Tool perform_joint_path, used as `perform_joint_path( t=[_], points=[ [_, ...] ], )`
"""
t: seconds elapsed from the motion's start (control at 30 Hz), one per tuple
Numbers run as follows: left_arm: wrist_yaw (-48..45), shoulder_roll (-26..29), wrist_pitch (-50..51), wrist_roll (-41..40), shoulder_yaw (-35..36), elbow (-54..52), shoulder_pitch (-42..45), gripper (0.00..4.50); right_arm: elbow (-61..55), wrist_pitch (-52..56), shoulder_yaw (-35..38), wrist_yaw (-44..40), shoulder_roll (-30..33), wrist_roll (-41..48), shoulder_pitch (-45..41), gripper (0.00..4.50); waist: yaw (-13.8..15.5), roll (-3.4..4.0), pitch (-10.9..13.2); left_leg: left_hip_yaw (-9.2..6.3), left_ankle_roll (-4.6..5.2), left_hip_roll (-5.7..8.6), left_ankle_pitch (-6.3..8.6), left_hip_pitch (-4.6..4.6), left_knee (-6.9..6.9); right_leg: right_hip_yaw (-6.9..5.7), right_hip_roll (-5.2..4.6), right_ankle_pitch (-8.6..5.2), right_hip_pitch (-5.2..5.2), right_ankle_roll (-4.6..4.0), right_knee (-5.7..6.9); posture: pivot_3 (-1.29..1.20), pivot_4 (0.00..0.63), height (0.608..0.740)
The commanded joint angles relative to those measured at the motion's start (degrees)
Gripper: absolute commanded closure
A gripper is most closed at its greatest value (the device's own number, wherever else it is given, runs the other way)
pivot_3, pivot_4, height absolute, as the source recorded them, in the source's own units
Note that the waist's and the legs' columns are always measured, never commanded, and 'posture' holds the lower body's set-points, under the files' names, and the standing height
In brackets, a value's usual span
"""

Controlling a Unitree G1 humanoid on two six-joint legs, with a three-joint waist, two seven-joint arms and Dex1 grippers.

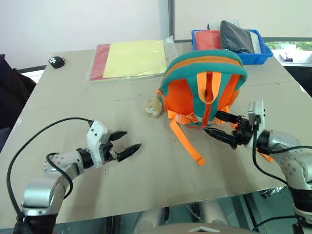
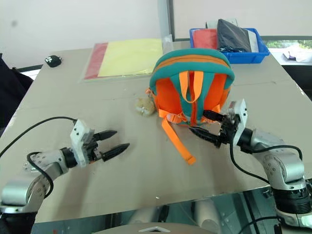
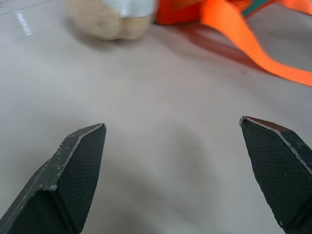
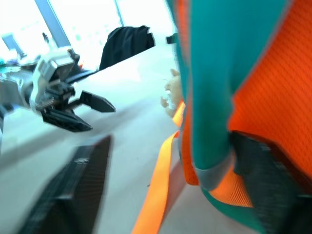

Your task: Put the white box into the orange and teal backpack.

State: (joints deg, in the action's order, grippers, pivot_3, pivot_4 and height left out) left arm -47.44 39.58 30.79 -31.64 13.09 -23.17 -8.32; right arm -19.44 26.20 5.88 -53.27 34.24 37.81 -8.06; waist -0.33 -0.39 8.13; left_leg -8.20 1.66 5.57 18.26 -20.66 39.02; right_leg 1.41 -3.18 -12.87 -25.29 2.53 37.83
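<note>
Two grippers parted, both empty | left gripper (image 1: pixel 124 144) over bare table (image 1: pixel 146 170) | right gripper (image 1: pixel 219 125) beside orange and teal backpack (image 1: pixel 202 80).

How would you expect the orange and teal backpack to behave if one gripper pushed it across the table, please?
The orange and teal backpack looks like soft padded fabric, so it would probably dent and sag rather than slide stiffly. Standing upright, it may tip over. Its loose straps trail on the table and would likely drag behind.
</note>
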Motion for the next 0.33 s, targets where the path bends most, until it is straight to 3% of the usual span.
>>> perform_joint_path(
  t=[0.03, 0.17, 0.33],
  points=[
    [3.88, -2.78, -4.30, 3.71, -1.52, -5.69, -4.51, 0.00, 2.58, -9.70, 4.37, -3.81, 2.73, -5.24, 5.01, 0.06, 0.24, -0.01, 0.00, 0.01, 0.03, 0.00, 0.02, 0.02, 0.01, 0.01, -0.01, 0.00, 0.03, 0.00, -0.02, 0.00, 0.150, 0.740],
    [8.54, -7.04, -9.87, 10.33, -6.15, -8.56, -11.02, 0.00, 8.32, -18.75, 9.12, -3.66, 0.98, -8.70, 14.77, 0.06, 0.98, -0.01, -0.02, 0.01, 0.04, -0.06, 0.04, 0.08, 0.00, -0.02, 0.03, 0.00, 0.11, 0.00, -0.10, 0.00, 0.150, 0.740],
    [10.60, -10.88, -16.28, 14.77, -10.46, -9.40, -15.83, 0.00, 9.27, -30.08, 7.70, -2.68, -4.38, -13.81, 24.54, 0.06, 1.43, 0.03, -0.02, 0.04, 0.08, -0.09, 0.06, 0.12, -0.10, -0.02, 0.02, -0.01, 0.17, 0.00, -0.21, 0.00, 0.150, 0.740]
  ],
)
